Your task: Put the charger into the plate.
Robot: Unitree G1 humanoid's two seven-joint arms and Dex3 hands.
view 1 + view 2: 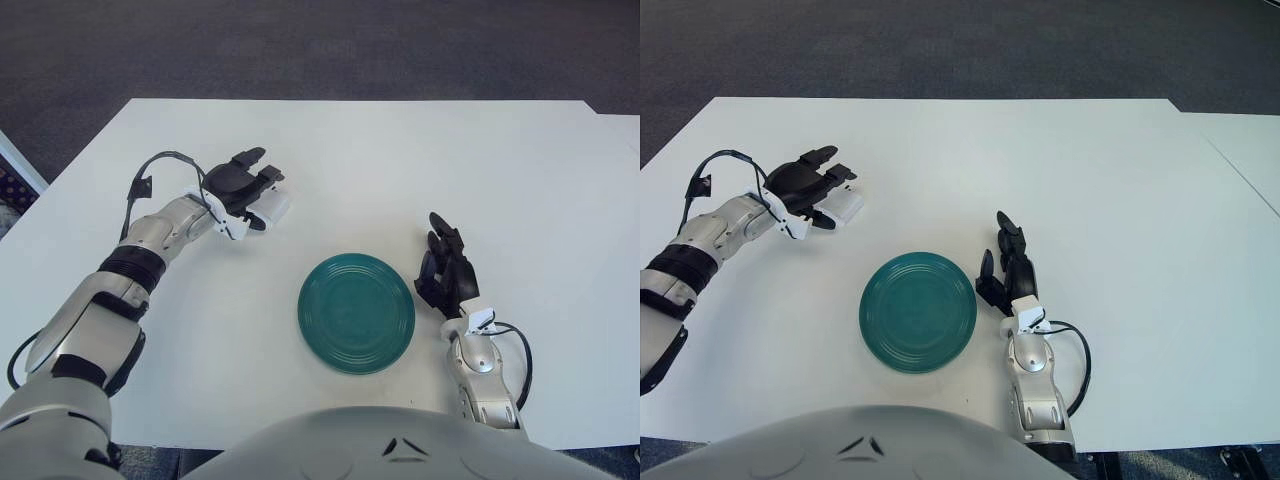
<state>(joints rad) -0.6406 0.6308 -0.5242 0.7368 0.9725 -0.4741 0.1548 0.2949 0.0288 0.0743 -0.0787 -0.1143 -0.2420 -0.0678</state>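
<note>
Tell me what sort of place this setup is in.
Probably an office or lab test space: a plain white table standing on dark grey carpet, bare except for a teal plate and a white charger under the left hand.

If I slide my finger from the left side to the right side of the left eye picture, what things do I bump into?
Left robot hand open at the white charger → green plate → right robot hand, just right of the plate. They all sit on the white table.
</note>
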